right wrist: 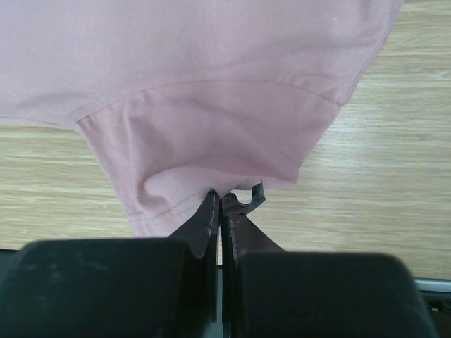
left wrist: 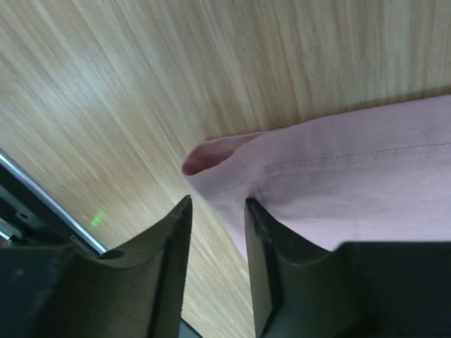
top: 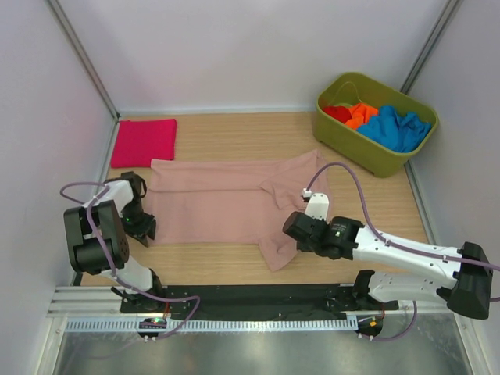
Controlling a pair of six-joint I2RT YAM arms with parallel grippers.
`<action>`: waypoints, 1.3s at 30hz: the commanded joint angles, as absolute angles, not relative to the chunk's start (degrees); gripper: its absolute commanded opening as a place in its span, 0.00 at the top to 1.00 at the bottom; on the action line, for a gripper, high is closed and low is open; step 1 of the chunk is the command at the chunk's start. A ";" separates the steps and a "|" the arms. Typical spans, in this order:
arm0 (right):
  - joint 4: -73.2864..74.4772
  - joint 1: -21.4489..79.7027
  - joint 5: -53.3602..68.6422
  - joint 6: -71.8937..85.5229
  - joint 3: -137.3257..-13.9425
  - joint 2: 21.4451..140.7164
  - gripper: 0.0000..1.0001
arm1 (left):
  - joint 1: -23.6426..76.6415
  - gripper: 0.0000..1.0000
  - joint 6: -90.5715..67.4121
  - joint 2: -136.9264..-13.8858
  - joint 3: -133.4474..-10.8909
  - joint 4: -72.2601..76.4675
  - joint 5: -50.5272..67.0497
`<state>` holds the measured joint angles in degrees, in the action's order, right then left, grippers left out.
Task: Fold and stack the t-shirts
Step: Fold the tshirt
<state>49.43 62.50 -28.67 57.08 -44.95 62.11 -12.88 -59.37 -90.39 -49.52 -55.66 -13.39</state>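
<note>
A dusty-pink t-shirt [top: 219, 199] lies spread flat across the middle of the table. My left gripper [top: 148, 230] is open at its near left hem corner. In the left wrist view the gripper [left wrist: 217, 204] has its jaws on either side of the edge of the pink hem corner [left wrist: 232, 169]. My right gripper [top: 289, 233] is shut on the shirt's near sleeve. In the right wrist view the gripper [right wrist: 220, 197] pinches a bunched fold of the pink sleeve [right wrist: 211, 141]. A folded magenta t-shirt [top: 144, 142] lies at the back left.
An olive-green tub [top: 367, 160] stands at the back right and holds red [top: 337, 113], orange [top: 361, 114] and blue [top: 398, 129] t-shirts. White walls and metal posts close in the table at the back and both sides. A black rail [top: 250, 297] runs along the near edge.
</note>
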 commanded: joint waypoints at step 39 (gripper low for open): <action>46.84 38.77 -30.42 31.30 -66.79 75.58 0.99 | -8.53 1.00 -62.14 -98.61 -72.06 -56.78 -16.96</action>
<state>49.25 40.51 -32.34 36.71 -63.59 73.58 -9.32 -61.12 -96.71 -69.34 -56.16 -15.40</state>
